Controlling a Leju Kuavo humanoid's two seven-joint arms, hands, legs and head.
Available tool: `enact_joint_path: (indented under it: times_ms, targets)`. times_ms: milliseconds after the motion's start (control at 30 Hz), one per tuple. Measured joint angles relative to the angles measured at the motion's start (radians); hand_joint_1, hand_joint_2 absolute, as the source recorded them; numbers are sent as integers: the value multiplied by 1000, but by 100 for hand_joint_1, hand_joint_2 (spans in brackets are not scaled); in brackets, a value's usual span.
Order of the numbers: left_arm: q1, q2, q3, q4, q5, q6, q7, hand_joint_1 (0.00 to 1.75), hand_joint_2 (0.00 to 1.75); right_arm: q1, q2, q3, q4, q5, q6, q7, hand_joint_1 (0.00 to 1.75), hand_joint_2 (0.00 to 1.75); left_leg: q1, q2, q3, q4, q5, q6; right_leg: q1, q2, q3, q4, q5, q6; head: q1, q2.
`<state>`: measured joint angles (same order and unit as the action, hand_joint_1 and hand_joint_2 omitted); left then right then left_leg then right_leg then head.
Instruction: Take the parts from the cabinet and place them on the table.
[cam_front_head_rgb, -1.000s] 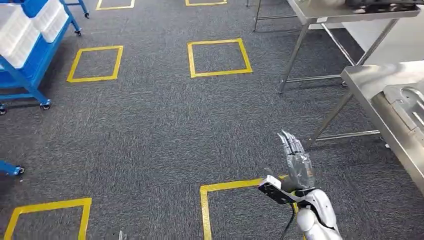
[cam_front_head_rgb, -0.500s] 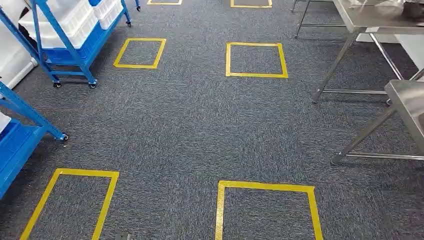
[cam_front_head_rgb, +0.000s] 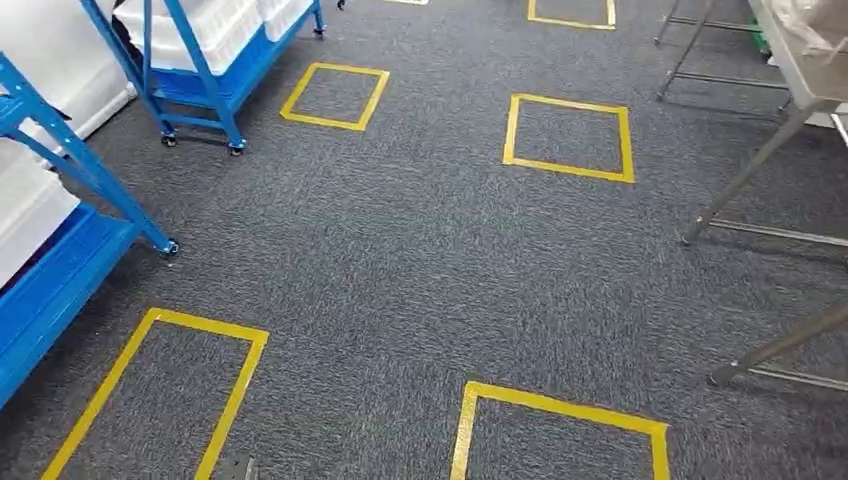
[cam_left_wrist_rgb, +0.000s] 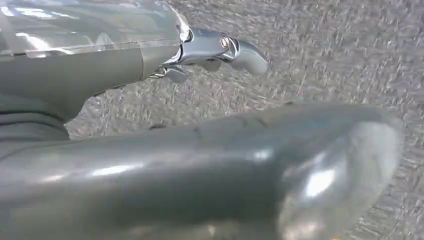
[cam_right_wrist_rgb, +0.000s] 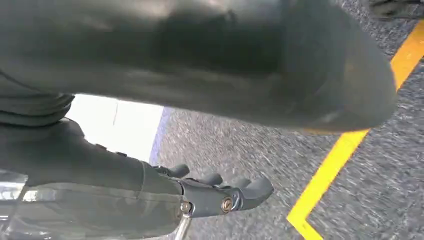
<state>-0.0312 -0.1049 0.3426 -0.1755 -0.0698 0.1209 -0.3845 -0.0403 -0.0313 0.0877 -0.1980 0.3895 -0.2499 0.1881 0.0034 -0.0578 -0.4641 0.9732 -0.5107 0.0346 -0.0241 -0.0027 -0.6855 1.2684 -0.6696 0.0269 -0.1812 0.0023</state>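
A blue wheeled cabinet rack (cam_front_head_rgb: 205, 75) with white bins (cam_front_head_rgb: 190, 30) stands at the back left. A second blue rack (cam_front_head_rgb: 70, 255) holding a white bin (cam_front_head_rgb: 25, 215) is close on the left. No loose part is visible. My left hand (cam_left_wrist_rgb: 100, 60) hangs over grey carpet, its thumb (cam_left_wrist_rgb: 250, 165) and fingers (cam_left_wrist_rgb: 235, 50) apart, holding nothing. My right hand (cam_right_wrist_rgb: 100, 190) also hangs over carpet beside a yellow tape line (cam_right_wrist_rgb: 345, 150). Its fingers (cam_right_wrist_rgb: 225, 195) stretch out apart from the thumb (cam_right_wrist_rgb: 225, 65), with nothing in them.
A steel table (cam_front_head_rgb: 805, 70) stands at the far right on slanted legs (cam_front_head_rgb: 750, 175); another table leg (cam_front_head_rgb: 780, 350) shows lower right. Yellow tape squares (cam_front_head_rgb: 570, 135) mark the grey carpet between the racks and tables.
The camera has swung left: the blue racks came in at the left and the steel tables slid off to the right. My raised right hand left the head view.
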Motion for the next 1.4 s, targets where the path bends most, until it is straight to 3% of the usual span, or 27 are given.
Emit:
enact_joint_path:
  times_ms: [67,100,133,267,300,333,367,433,467,500,567,600,633,667,767,800,867,933,967,1000,1067,1100,1133,1233,1300,1367,1400]
  targets:
    - [7,0,0,0,1,0,-2,0,0,6,1,-7,2,-1,0,-1,0,0,1,-27,32,1,-23,-7,-3,14,26,-134,126,-2,0,0]
    - [11,0,0,0,1,0,-2,0,0,12,1,-14,4,-1,0,-1,0,0,2,-36,33,3,-38,-12,-7,53,35,-212,232,-1,0,0]
    - [8,1,0,1,1,0,-2,0,0,15,2,-19,10,-2,0,-1,0,0,-1,-47,43,21,-49,-19,2,68,27,-211,236,-5,-1,0]
    - [4,2,0,1,5,3,-3,0,0,6,3,-25,11,6,-3,-35,0,0,3,-53,23,35,-54,-39,7,32,36,-210,238,-40,-1,0]
    - [4,2,0,1,10,6,-3,0,0,7,5,-25,11,12,-3,-44,0,0,3,-8,9,77,-56,-43,6,21,47,-218,234,-46,0,0]
    - [2,2,2,1,21,10,-3,0,0,10,5,-25,11,19,-3,-50,0,0,0,24,-24,137,-73,-47,8,12,53,-222,230,-53,-1,0]
    - [0,0,3,1,24,14,-1,0,0,11,5,-25,12,26,-4,-56,0,0,1,36,-66,207,-104,-51,10,0,57,-223,226,-58,-1,0]
    - [-1,0,5,1,32,30,2,0,0,11,5,-25,13,37,-4,-65,0,0,3,42,-150,330,-171,-56,15,-21,62,-222,218,-63,-1,0]
    - [1,0,6,1,34,40,6,0,0,10,5,-24,13,43,-4,-67,0,0,3,43,-168,342,-168,-57,16,-31,65,-222,215,-64,-1,0]
    - [4,-1,6,1,34,49,10,0,0,8,5,-24,13,47,-4,-71,0,0,3,45,-164,310,-141,-56,18,-40,69,-222,212,-64,-1,0]
    - [6,-3,6,1,33,63,17,0,0,7,5,-22,13,55,-3,-74,0,0,1,63,-102,154,-42,-43,21,-62,79,-222,207,-62,-1,0]
    - [5,-3,6,1,33,69,19,0,0,7,5,-22,13,57,-3,-75,0,0,-4,99,-64,68,4,-34,23,-73,83,-222,205,-61,-1,0]
    - [2,-3,6,1,32,72,24,0,0,8,6,-21,13,58,-2,-77,0,0,-12,130,-60,51,-5,-28,23,-83,88,-224,205,-58,0,0]
    - [0,-5,6,1,31,75,25,0,0,9,6,-21,14,59,-1,-78,0,0,-13,129,-71,52,-57,-29,21,-92,87,-223,205,-52,-2,0]
    - [5,-8,6,1,30,72,32,0,0,3,8,-21,14,60,4,-79,0,0,-14,99,-69,33,6,-15,21,-128,99,-227,201,-31,-2,0]
    - [9,-14,6,1,27,66,36,0,0,2,8,-21,14,60,4,-78,0,0,-1,92,-60,21,27,-14,18,-96,100,-214,192,-22,-1,0]
    - [4,-15,6,1,16,66,40,0,0,7,8,-20,14,60,4,-77,0,0,-1,76,-65,19,36,-2,11,-20,60,-127,116,-17,-1,0]
    - [1,-19,6,1,18,65,48,0,0,9,8,-20,16,60,3,-77,0,0,-2,52,-73,20,40,-1,10,-4,0,15,42,-11,-1,0]
    - [1,-20,6,1,16,64,50,0,0,9,8,-20,17,60,4,-77,0,0,-2,37,-75,22,41,-2,9,-2,-17,59,35,-9,-1,0]
    - [2,-22,6,1,16,64,50,0,0,10,8,-20,17,61,4,-77,0,0,-2,24,-75,22,42,-3,8,-2,-9,49,54,-7,-1,0]
    - [4,-25,6,1,17,66,50,0,0,10,8,-20,17,64,4,-78,0,0,0,-5,-73,26,41,-9,1,7,57,-79,134,-5,-1,0]
    - [4,-26,7,1,17,64,48,0,0,10,8,-20,17,67,4,-79,0,0,2,-17,-73,31,38,-13,-4,28,99,-166,176,-3,-1,0]
    - [3,-26,6,1,17,60,46,0,0,14,8,-20,19,68,5,-80,0,0,1,-26,-80,37,34,-21,-9,77,123,-215,172,-4,-1,0]
    - [3,-26,6,1,20,55,39,0,0,7,8,-19,19,72,6,-84,0,0,1,-54,-90,41,35,-42,3,57,123,-220,169,-24,-1,0]
    - [7,-26,7,1,21,49,36,0,0,1,9,-19,19,73,7,-84,0,0,4,-57,-92,45,31,-53,-5,31,128,-233,177,-42,-1,0]
    - [5,-26,8,1,21,47,33,0,0,5,9,-19,19,74,7,-84,0,0,2,25,-131,128,-24,-59,0,7,129,-236,174,-56,-1,0]
    - [3,-26,9,1,21,47,32,0,0,8,9,-19,19,74,7,-84,0,0,4,39,-173,215,-68,-63,4,-8,129,-236,173,-58,-2,0]
